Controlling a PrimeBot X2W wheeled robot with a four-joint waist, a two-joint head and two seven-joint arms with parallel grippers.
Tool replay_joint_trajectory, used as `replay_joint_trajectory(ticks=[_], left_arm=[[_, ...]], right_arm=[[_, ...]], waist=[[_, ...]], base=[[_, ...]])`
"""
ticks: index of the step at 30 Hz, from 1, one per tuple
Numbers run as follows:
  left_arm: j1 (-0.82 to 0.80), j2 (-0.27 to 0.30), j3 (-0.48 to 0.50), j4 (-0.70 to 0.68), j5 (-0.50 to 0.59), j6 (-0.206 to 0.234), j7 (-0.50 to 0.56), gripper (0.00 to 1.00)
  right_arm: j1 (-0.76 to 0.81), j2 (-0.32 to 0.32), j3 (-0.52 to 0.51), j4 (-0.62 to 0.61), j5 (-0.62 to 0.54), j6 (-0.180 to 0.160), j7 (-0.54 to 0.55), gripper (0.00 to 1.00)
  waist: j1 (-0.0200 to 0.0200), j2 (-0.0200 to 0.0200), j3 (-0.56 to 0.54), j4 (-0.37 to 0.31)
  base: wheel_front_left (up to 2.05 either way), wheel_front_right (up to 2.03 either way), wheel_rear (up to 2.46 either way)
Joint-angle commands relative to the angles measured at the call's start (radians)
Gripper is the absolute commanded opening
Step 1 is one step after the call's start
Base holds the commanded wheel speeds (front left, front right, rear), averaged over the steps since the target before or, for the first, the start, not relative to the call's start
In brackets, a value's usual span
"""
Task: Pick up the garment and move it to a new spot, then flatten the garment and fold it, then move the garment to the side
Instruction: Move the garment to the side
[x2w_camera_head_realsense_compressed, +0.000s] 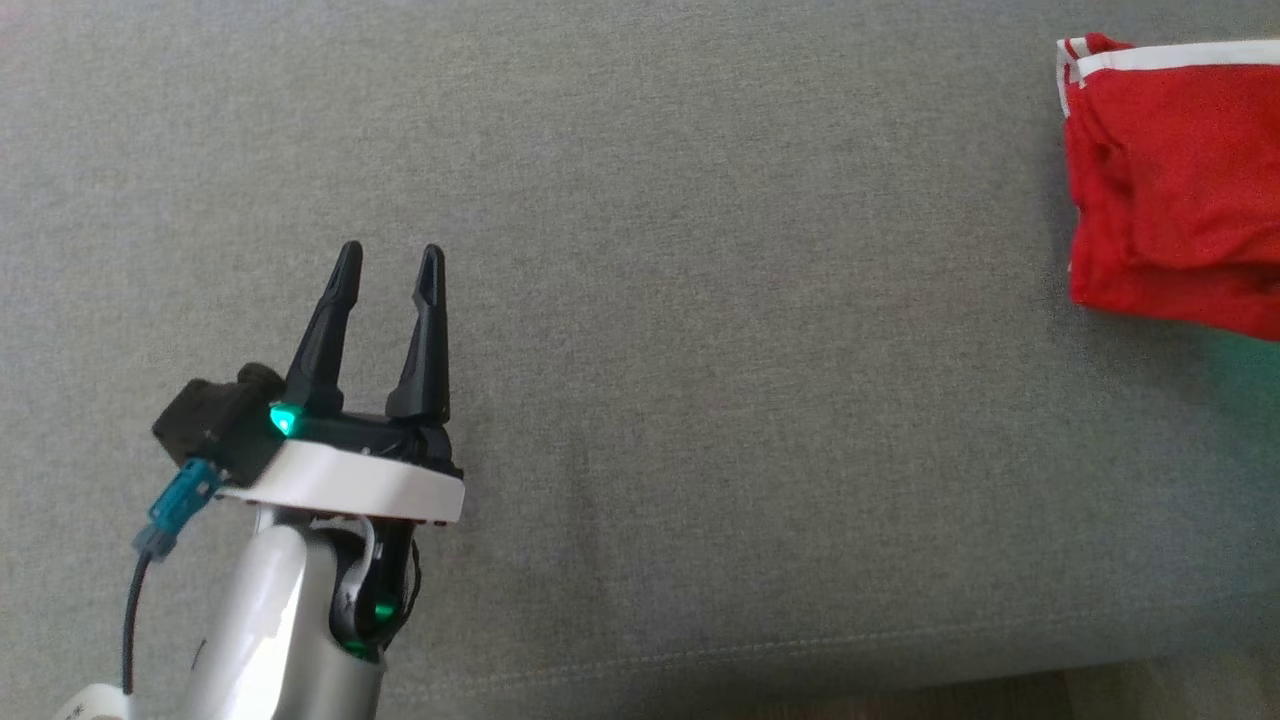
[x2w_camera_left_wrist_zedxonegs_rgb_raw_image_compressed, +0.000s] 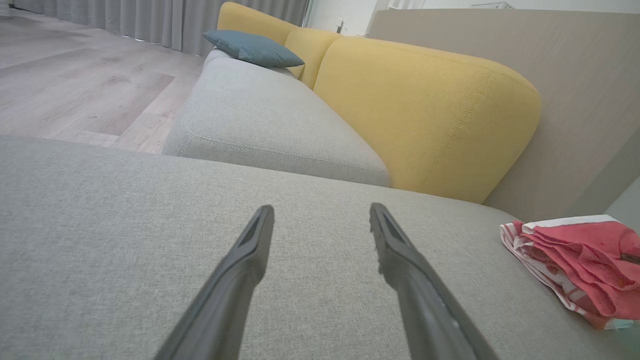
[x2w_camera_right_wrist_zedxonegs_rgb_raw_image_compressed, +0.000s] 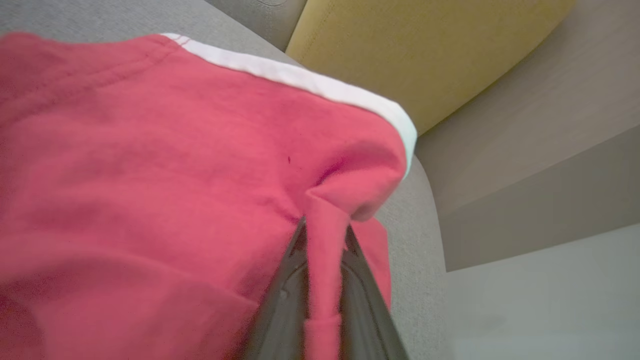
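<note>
1. The red garment (x2w_camera_head_realsense_compressed: 1170, 190), trimmed with white bands, lies folded in layers at the far right of the head view. It sits on the grey sofa seat (x2w_camera_head_realsense_compressed: 700, 400), with its right part cut off by the frame edge.
2. Right gripper (x2w_camera_right_wrist_zedxonegs_rgb_raw_image_compressed: 324, 231): almost closed, and it has cloth! A narrow fold of the red fabric is pinched between the two dark fingers and runs down between them in the right wrist view.
3. Around that pinch the fabric bunches up, with a white band along its far edge near the end of the seat.
4. Left gripper (x2w_camera_head_realsense_compressed: 390, 262): fingers spread wide with nothing between them, over bare seat and well apart from the garment.
5. Its pale forearm comes in from the lower left of the head view, fingers pointing up the frame, green lights glowing at the wrist.
6. Beyond, in the left wrist view: a yellow backrest (x2w_camera_left_wrist_zedxonegs_rgb_raw_image_compressed: 425, 110), a blue cushion (x2w_camera_left_wrist_zedxonegs_rgb_raw_image_compressed: 252, 47) on the next seat, and a wooden floor (x2w_camera_left_wrist_zedxonegs_rgb_raw_image_compressed: 75, 75).
</note>
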Motion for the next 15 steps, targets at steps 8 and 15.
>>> replay_joint_trajectory(ticks=[8, 15], left_arm=[[-0.052, 0.009, 0.036, -0.028, 0.005, -0.002, -0.006, 1.0], [-0.054, 0.009, 0.037, -0.028, 0.008, -0.004, -0.006, 1.0]], right_arm=[[-0.024, -0.038, -0.096, -0.005, -0.075, 0.006, 0.035, 0.0], [-0.02, 0.002, -0.146, -0.025, -0.134, 0.006, 0.069, 0.0]], waist=[[0.0, 0.0, 0.012, 0.003], [0.0, 0.0, 0.021, -0.002]], base=[[0.0, 0.0, 0.0], [0.0, 0.0, 0.0]])
